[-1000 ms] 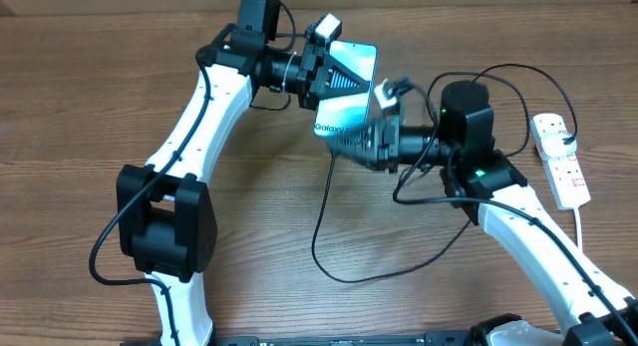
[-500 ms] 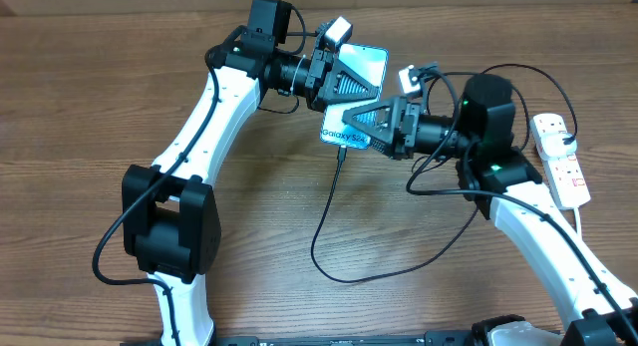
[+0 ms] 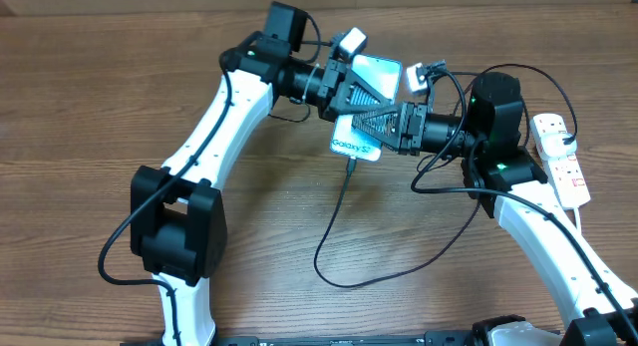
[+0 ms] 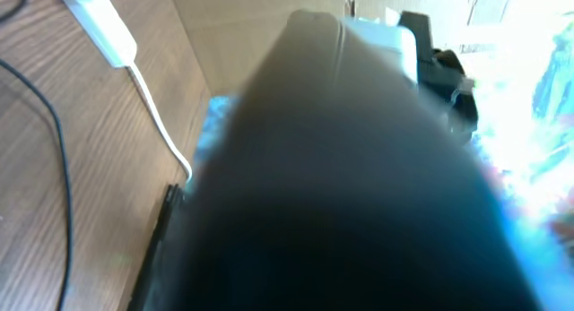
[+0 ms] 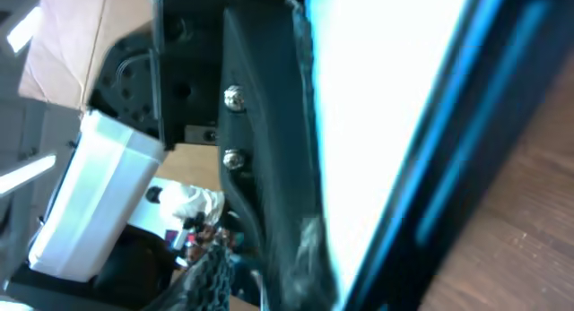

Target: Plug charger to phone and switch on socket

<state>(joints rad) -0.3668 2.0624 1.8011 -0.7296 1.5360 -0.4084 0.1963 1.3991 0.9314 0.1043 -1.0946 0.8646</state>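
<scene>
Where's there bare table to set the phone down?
Widest bare wood: the table left of the left arm. Another patch lies between that arm and the cable loop. Crowded: around the phone, where both arms meet, and the right edge by the socket and right arm.
</scene>
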